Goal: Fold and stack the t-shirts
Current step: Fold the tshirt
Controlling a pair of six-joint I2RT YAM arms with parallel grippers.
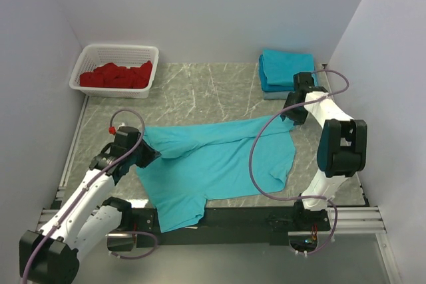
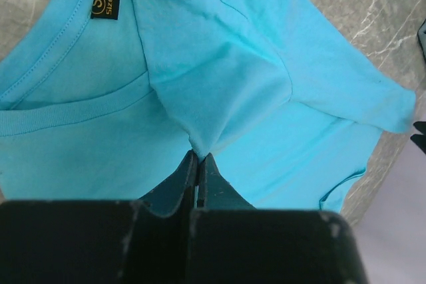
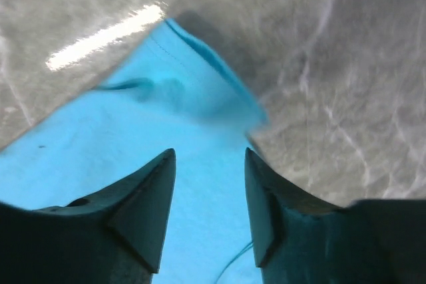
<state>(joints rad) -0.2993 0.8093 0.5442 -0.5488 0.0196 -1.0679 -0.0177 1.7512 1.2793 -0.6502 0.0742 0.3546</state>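
A turquoise t-shirt (image 1: 219, 164) lies spread on the marble table, its lower part hanging over the near edge. My left gripper (image 1: 152, 154) is shut on a pinch of its fabric near the left sleeve; in the left wrist view (image 2: 198, 155) the cloth rises in a peak from the fingertips, beside the collar and size label (image 2: 104, 4). My right gripper (image 1: 289, 120) is open just above the shirt's far right corner (image 3: 200, 64), holding nothing. A stack of folded turquoise t-shirts (image 1: 286, 71) sits at the back right.
A white basket (image 1: 136, 52) with red cloth stands at the back left. White walls close in the left, back and right sides. A black rail (image 1: 266, 217) runs along the near table edge.
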